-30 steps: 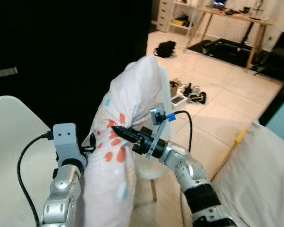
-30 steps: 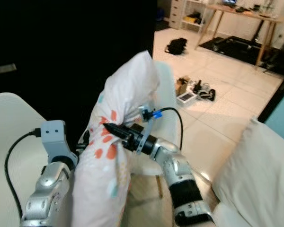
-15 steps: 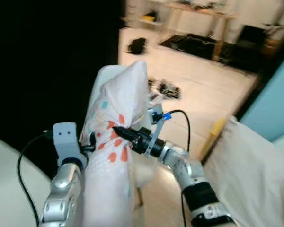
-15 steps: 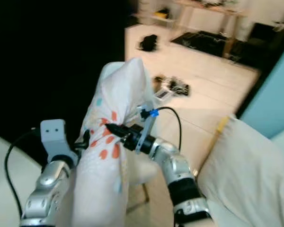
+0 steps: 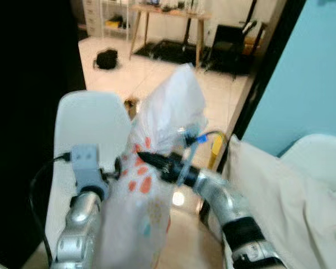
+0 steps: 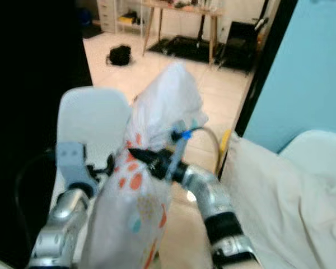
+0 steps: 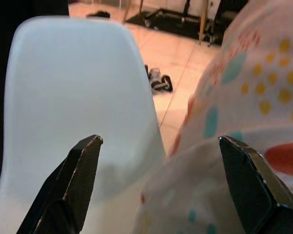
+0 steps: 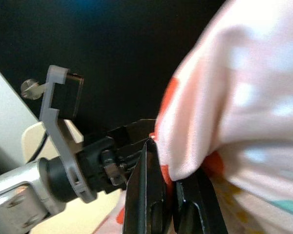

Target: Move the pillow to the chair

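Pillow (image 5: 157,162) is held up in front of the robot, long axis roughly vertical, pinched between both arms: right claw (image 5: 141,157) is clamped on a fold of the fabric at mid-height, w/ left claw (image 7: 156,190) spread wide, one finger on the pillow side & pillow bulging between. Chair (image 5: 89,126) sits just to the left and a bit farther, its white backrest right beside the pillow, so left arm is nearer; I reckon the drop calls for a short swing left & down onto the seat, which is hidden behind pillow & arm.
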Robot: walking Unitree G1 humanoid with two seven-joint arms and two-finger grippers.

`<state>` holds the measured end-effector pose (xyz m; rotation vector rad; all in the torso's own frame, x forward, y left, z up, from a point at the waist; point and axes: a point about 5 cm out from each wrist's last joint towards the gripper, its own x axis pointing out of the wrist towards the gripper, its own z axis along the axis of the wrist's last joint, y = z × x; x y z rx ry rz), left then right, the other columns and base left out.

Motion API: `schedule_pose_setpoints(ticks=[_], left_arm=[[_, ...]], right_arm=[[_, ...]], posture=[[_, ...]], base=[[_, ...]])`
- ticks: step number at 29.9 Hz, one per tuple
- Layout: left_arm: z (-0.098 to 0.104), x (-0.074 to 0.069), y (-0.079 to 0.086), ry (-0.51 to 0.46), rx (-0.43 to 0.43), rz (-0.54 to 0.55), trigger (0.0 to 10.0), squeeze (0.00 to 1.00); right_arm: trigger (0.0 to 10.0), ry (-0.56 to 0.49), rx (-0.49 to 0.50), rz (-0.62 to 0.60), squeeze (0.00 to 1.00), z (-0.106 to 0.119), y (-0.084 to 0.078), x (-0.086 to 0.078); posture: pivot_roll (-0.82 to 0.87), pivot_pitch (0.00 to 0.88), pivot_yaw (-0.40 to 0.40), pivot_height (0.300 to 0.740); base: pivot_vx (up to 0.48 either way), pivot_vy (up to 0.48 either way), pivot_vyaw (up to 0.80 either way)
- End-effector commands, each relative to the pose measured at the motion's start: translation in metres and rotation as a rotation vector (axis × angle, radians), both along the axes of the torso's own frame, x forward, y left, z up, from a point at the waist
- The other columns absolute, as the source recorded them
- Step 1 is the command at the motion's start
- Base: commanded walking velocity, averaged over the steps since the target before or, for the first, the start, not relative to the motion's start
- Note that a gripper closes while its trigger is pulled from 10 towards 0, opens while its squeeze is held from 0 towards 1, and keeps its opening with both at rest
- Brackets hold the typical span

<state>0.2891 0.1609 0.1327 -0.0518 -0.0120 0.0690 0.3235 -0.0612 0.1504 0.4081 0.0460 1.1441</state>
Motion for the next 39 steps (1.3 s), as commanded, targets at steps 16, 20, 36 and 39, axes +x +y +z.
schedule_pose_setpoints(ticks=[16, 20, 36, 39], left_arm=[[0.021, 0.002, -0.003, -0.072, 0.007, 0.018, 10.0, 0.0], [0.026, 0.002, -0.006, -0.083, -0.001, 0.014, 10.0, 0.0], [0.041, 0.003, -0.005, -0.126, 0.047, 0.058, 10.0, 0.0], [0.042, 0.004, -0.004, -0.128, 0.047, 0.065, 10.0, 0.0]], right_arm=[[10.0, -0.158, 0.217, 0.257, 0.0, 0.057, 0.027, -0.015], [10.0, -0.122, 0.079, 0.101, 0.0, 0.044, 0.029, 0.003], [10.0, -0.161, -0.041, 0.204, 0.0, 0.048, 0.042, 0.002], [10.0, -0.142, -0.324, 0.03, 0.0, 0.023, 0.045, 0.022]], posture=[[-0.01, 0.0, -0.088, 0.738], [0.0, 0.0, -0.088, 0.738], [0.01, 0.0, -0.088, 0.738], [0.01, 0.0, -0.087, 0.738]], base=[[0.217, 0.0, 0.77], [0.0, 0.0, 0.0], [0.0, 0.0, 0.0], [0.0, 0.0, 0.0]])
